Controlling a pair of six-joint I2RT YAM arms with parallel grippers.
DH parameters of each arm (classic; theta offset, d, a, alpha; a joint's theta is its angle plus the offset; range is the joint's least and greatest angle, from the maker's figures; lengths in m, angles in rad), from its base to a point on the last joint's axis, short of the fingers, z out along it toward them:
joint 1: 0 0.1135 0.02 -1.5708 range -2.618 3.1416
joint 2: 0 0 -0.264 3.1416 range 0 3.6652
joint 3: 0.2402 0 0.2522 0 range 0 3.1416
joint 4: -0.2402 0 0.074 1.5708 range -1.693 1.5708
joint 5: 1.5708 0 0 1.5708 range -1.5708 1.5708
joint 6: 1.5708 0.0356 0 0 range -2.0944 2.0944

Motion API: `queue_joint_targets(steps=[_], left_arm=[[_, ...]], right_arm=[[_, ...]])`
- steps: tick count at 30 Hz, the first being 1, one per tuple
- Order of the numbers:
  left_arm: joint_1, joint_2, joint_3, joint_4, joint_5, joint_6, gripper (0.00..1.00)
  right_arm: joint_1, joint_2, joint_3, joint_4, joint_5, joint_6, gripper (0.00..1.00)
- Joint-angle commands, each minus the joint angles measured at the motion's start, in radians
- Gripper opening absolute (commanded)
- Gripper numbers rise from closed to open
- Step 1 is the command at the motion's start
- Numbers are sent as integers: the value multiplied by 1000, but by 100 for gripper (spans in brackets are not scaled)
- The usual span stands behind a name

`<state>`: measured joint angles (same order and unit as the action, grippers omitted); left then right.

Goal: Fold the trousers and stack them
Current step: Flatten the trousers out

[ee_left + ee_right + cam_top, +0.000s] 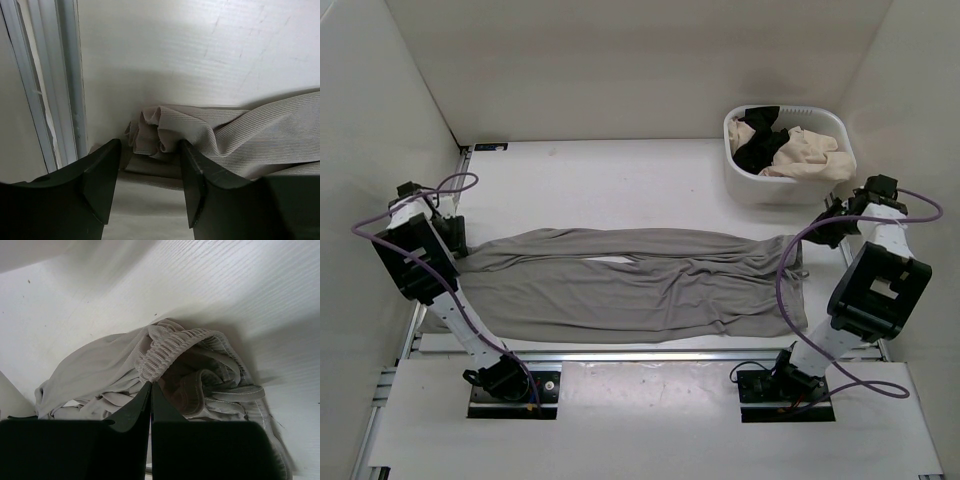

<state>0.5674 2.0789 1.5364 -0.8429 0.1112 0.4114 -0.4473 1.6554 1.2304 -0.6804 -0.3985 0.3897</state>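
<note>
The grey trousers (pixel 630 282) lie spread lengthwise across the table, legs to the left and waistband to the right. My left gripper (pixel 457 243) is at the leg ends. In the left wrist view it (pixel 150 147) stands open, with the bunched cuff (pixel 155 131) lying between the fingertips but not gripped. My right gripper (pixel 817 234) is at the waist end. In the right wrist view it (pixel 151 385) is shut, its tips pinching the ribbed elastic waistband (pixel 167 352), which is gathered and raised off the table.
A white basket (pixel 744 172) stands at the back right, holding a black garment (pixel 757 142) and a beige garment (pixel 807 155). White walls close in the left, back and right sides. A metal rail (pixel 55 100) runs along the table's left edge beside the cuff.
</note>
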Motion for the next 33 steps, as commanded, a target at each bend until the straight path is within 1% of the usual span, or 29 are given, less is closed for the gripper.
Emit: queue_joint_targets(steps=[1,8,10,13,17,21,25,33], left_arm=[[6,-83,-32,8,-25,6,62],[6,-144,37,8,-35,-5,64],[6,-154,37,8,-44,6,64],[6,-141,-7,-4,-103,18,64],[6,-140,-47,-13,-99,27,60],[6,-126,-47,-13,-88,27,53],[6,-92,-38,-35,-123,27,52],[6,-68,-28,-47,-123,37,52]], right_arm=[[27,10,47,-4,12,-2,0],[27,29,86,-36,12,-20,0],[27,38,86,-36,12,-31,0],[27,47,86,-36,12,-31,0],[36,57,95,-36,12,-31,0],[36,67,104,-36,12,-31,0],[45,76,113,-36,12,-31,0],[45,86,113,-36,12,-31,0]])
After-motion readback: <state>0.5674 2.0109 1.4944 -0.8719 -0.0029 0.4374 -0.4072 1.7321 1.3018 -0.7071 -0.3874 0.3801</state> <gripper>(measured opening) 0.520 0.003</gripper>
